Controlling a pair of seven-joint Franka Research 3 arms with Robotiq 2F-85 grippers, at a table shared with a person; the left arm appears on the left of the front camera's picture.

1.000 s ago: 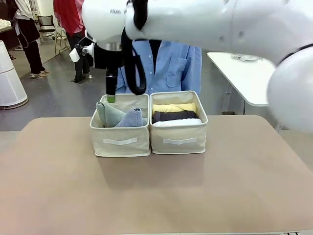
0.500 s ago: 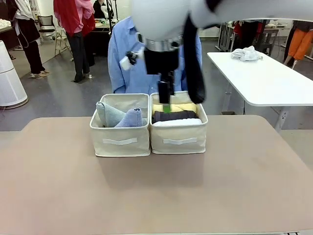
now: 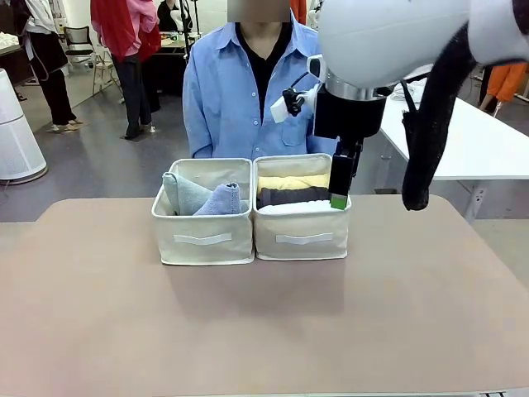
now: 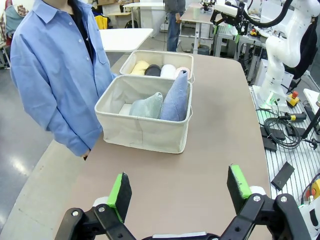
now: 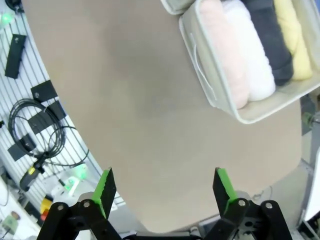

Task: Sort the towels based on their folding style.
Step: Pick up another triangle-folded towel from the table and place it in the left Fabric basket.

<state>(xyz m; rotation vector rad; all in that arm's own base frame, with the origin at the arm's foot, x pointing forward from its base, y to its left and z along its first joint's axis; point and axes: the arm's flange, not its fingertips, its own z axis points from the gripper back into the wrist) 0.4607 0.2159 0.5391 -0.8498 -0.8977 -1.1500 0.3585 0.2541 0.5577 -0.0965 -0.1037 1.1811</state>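
Note:
Two beige fabric boxes stand side by side at the table's far middle. The left box (image 3: 202, 240) holds cone towels, a grey-green one (image 3: 186, 194) and a grey-blue one (image 3: 223, 200). In the right box (image 3: 302, 240) lie rolled towels: yellow (image 3: 293, 182), dark grey (image 3: 293, 196) and white (image 3: 297, 208). My right gripper (image 3: 339, 194) hangs open and empty at that box's right edge. The right wrist view has the pink roll (image 5: 225, 55) beside the white roll (image 5: 250, 50), above my right gripper (image 5: 164, 186). My left gripper (image 4: 179, 185) is open and empty over bare table, well short of the cones (image 4: 176, 97).
A person in a blue shirt (image 3: 240, 99) stands right behind the boxes at the far edge. The table top (image 3: 264, 331) in front of the boxes is bare. A white table (image 3: 479, 141) stands at the back right. Cables (image 5: 30, 130) lie on the slotted metal platform beyond the table edge.
My right arm has swung from above the cone box across to the right edge of the roll box, uncovering the person. The towels and boxes have not moved.

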